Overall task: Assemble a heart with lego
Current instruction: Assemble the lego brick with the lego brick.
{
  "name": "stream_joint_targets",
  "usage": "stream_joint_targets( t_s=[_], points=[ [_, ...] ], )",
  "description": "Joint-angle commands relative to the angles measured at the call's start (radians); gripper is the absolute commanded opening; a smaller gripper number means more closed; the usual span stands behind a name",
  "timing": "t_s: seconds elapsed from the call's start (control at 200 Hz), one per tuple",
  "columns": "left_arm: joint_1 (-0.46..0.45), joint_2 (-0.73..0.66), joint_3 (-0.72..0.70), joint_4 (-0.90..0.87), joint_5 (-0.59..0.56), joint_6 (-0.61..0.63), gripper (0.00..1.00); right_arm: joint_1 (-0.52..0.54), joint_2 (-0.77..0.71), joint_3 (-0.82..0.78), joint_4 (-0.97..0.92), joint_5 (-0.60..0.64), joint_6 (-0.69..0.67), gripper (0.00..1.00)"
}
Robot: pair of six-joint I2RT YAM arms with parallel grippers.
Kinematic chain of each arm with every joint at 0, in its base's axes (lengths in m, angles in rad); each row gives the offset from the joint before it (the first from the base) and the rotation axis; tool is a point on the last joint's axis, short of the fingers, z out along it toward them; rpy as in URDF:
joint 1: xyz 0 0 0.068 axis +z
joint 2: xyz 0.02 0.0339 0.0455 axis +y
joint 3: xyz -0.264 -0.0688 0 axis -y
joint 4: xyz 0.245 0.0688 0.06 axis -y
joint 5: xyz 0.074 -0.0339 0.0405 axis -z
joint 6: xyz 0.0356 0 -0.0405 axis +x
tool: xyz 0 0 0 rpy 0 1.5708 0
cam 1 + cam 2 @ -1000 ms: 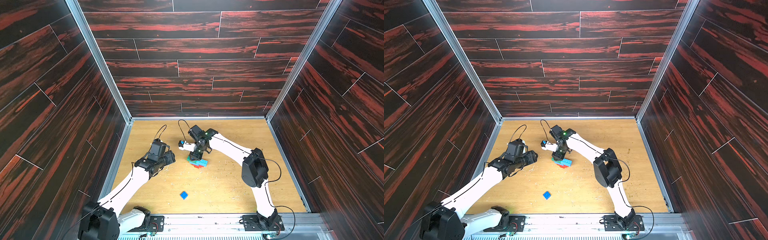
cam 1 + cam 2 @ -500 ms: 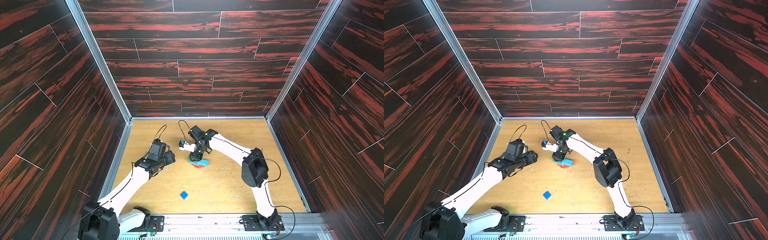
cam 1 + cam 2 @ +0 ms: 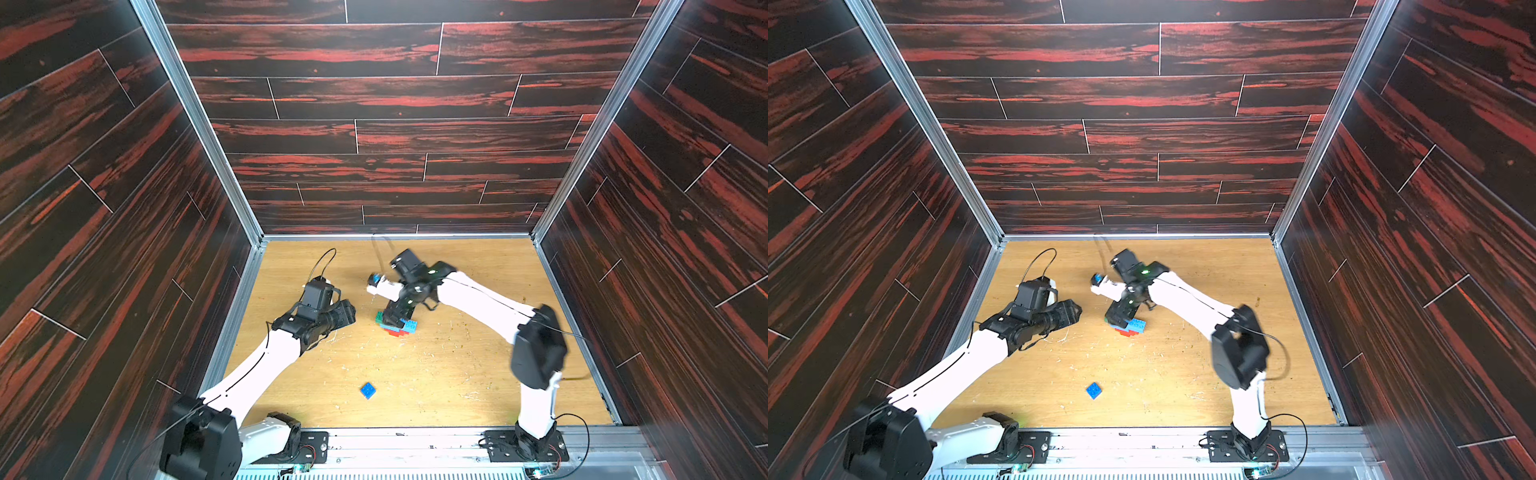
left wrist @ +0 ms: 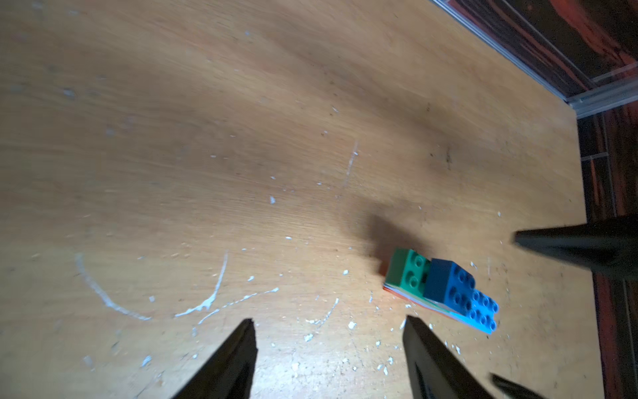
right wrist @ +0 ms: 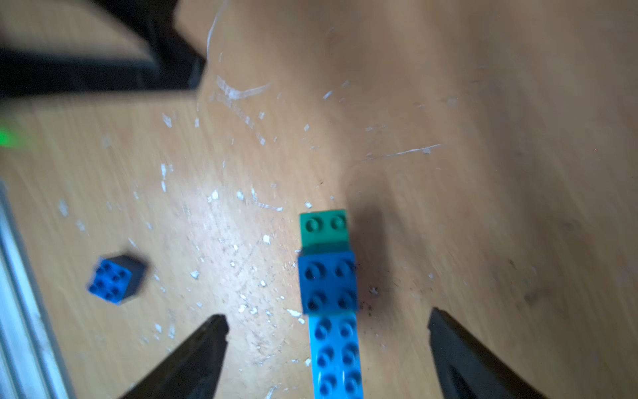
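The heart (image 3: pixel 400 328) (image 3: pixel 1130 327) lies mid-table as a small cluster of joined lego. It shows a green brick (image 5: pixel 322 228), a dark blue square (image 5: pixel 328 281), a light blue long brick (image 5: pixel 336 355) and red-orange edges underneath. My right gripper (image 3: pixel 392 318) (image 5: pixel 328 321) hangs just over it, open, with a finger on each side and touching nothing. My left gripper (image 3: pixel 349 312) (image 4: pixel 329 323) is open and empty, a short way left of the heart (image 4: pixel 445 286). A loose dark blue brick (image 3: pixel 368 390) (image 3: pixel 1094 390) (image 5: pixel 112 281) lies nearer the front edge.
The wooden table (image 3: pixel 457 374) is scratched and flecked with white chips. Dark wood-pattern walls with metal rails close it in on three sides. Both arm bases sit on the front rail. One right finger (image 4: pixel 569 245) shows in the left wrist view.
My right gripper has opened over the heart, and that arm is blurred with motion. The left arm has shifted slightly toward the heart; the heart and the loose dark blue brick stay in place.
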Motion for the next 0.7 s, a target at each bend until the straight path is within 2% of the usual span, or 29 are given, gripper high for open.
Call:
stream_joint_targets(
  t_s=[0.0, 0.155, 0.341, 0.696],
  points=[
    [0.0, 0.042, 0.044, 0.058, 0.127, 0.028, 0.77, -0.064, -0.097, -0.09, 0.116, -0.008, 0.16, 0.98],
    [-0.042, 0.104, 0.087, 0.082, 0.153, 0.089, 0.82, -0.086, -0.119, -0.217, 0.155, 0.088, 0.315, 0.98],
    [-0.075, 0.166, 0.113, 0.078, 0.147, 0.141, 0.84, -0.1, -0.106, -0.268, 0.187, 0.083, 0.403, 0.98],
    [-0.125, 0.262, 0.177, 0.053, 0.112, 0.202, 0.85, -0.101, -0.052, -0.248, 0.171, 0.108, 0.412, 0.98]
  ],
)
